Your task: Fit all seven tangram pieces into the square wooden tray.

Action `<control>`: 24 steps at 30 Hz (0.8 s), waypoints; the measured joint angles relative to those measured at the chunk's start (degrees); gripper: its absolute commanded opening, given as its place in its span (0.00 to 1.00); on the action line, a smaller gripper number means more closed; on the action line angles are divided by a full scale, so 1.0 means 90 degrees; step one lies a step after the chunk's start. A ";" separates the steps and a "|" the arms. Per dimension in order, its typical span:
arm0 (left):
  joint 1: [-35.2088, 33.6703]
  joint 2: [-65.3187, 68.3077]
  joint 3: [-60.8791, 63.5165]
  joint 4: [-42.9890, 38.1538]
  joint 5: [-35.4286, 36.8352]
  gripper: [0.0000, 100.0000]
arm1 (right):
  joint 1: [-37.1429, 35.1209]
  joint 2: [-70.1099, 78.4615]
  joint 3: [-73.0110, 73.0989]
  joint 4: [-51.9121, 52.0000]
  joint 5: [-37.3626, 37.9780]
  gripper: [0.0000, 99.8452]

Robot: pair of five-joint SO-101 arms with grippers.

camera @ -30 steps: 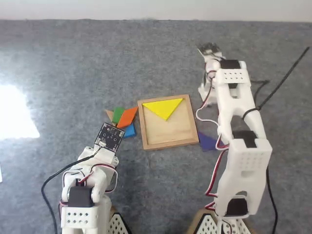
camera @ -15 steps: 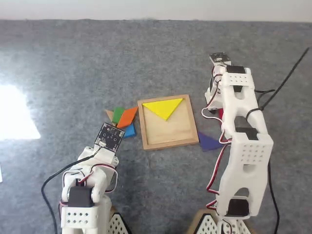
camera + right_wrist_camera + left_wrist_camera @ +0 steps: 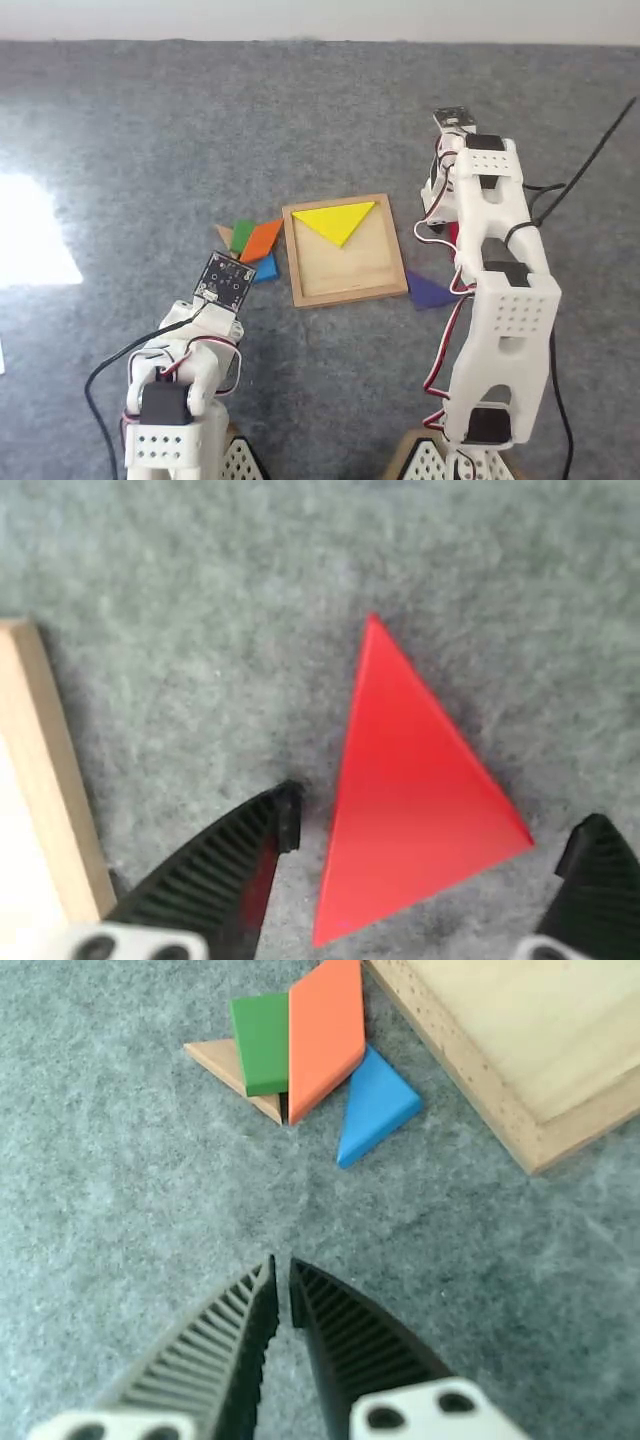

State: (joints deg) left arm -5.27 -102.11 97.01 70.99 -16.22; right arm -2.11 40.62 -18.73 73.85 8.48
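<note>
Tray: the square wooden tray (image 3: 348, 291) lies flat on the grey table (image 3: 140, 140), between the two arms.
Yellow triangle: a large yellow triangle (image 3: 335, 220) lies inside the tray along its far edge, with its point toward the tray's middle. The rest of the tray floor is bare wood.
Orange parallelogram: the orange parallelogram (image 3: 325, 1035) lies on the table just outside the tray's left side.
Green square: the green square (image 3: 260, 1042) is pressed against the orange piece, on the side away from the tray.
Tan triangle: the tan triangle (image 3: 222, 1063) is partly tucked under the green and orange pieces, farthest from the tray in this cluster.
Blue triangle: the small blue triangle (image 3: 374, 1108) lies between the orange piece and the tray's near left corner.
Purple triangle: the purple triangle (image 3: 428, 290) lies on the table just off the tray's near right corner.
Red triangle: the red triangle (image 3: 410, 790) lies flat on the table off the tray's right side, a little apart from its rim.
Left gripper: the left gripper (image 3: 282, 1270) is above bare table near the blue triangle. It is almost closed, with a thin gap between its jaws, and holds nothing.
Right gripper: the right gripper (image 3: 440, 820) is above the red triangle. It is spread wide with one jaw on each side and is not clamping the triangle.
</note>
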 measured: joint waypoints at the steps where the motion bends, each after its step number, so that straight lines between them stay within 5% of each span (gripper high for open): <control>1: 0.0000 0.0000 0.0000 0.0000 0.0000 0.02 | 0.0000 0.0000 0.0000 0.0000 -0.0020 0.41; 24: 0.0000 0.0000 0.0000 0.0000 0.0000 0.02 | 0.0000 0.0029 0.0000 0.0039 -0.0303 0.41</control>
State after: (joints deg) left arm -5.27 -102.11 97.01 70.99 -16.22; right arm -2.11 40.88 -18.73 74.20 5.76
